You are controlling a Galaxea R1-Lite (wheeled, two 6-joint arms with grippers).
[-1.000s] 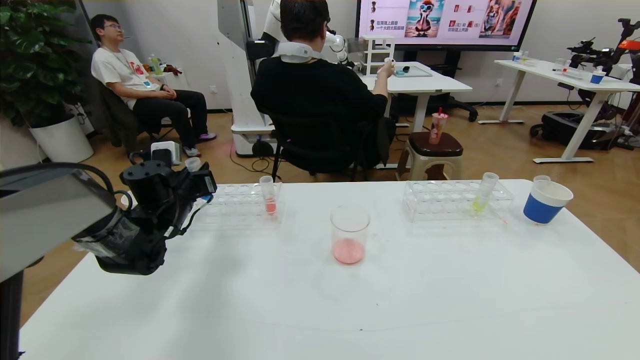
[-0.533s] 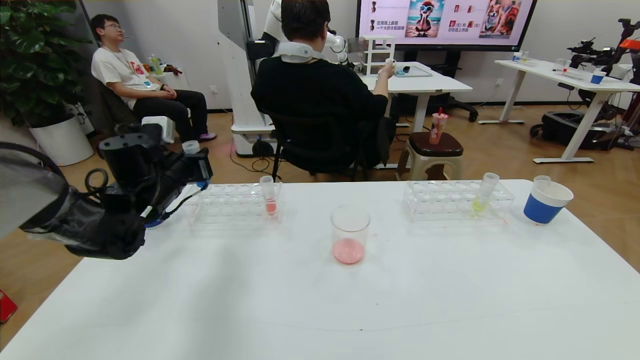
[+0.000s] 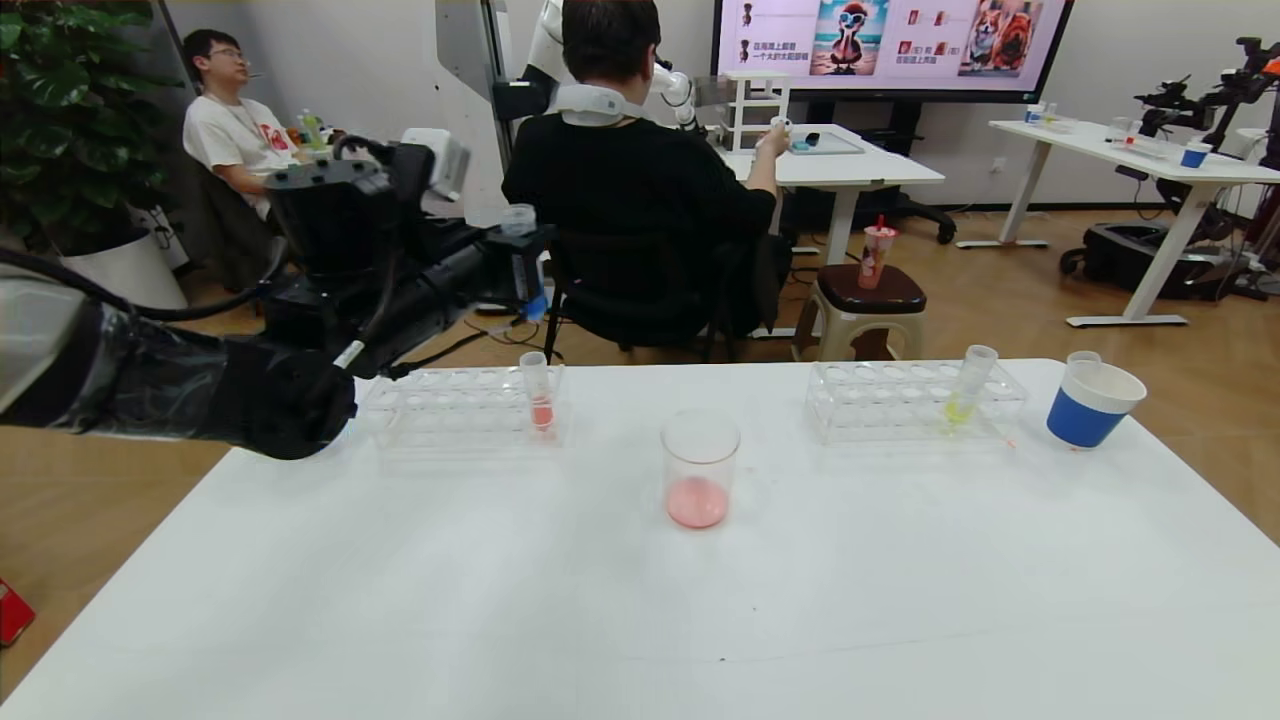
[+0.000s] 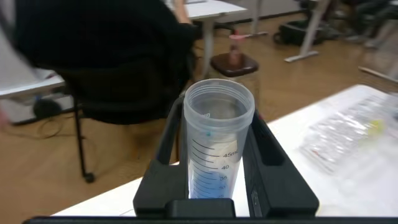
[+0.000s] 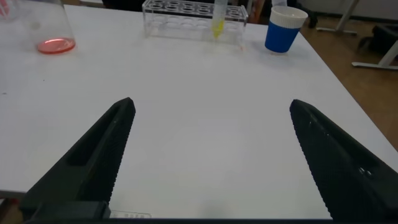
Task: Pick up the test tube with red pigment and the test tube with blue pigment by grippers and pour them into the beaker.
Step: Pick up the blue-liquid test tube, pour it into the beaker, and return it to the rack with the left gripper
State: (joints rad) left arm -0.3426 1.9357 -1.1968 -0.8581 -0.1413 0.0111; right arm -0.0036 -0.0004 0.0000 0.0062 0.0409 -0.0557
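My left gripper (image 3: 522, 272) is shut on the test tube with blue pigment (image 3: 524, 262) and holds it upright in the air, above and behind the left rack (image 3: 450, 412). In the left wrist view the tube (image 4: 217, 146) sits between the black fingers (image 4: 273, 162), blue liquid low in it. A test tube with red pigment (image 3: 538, 392) stands in that rack. The beaker (image 3: 700, 482), with pink-red liquid at its bottom, stands at the table's middle and shows in the right wrist view (image 5: 43, 25). My right gripper (image 5: 211, 106) is open and empty over the near right of the table.
A second clear rack (image 3: 910, 400) at the back right holds a tube of yellow-green liquid (image 3: 966, 388). A blue-and-white paper cup (image 3: 1090, 403) stands to its right. Two people sit beyond the table's far edge.
My left arm has risen and swung right with the blue tube, from low by the table's left edge to above the left rack. Nothing on the table has moved.
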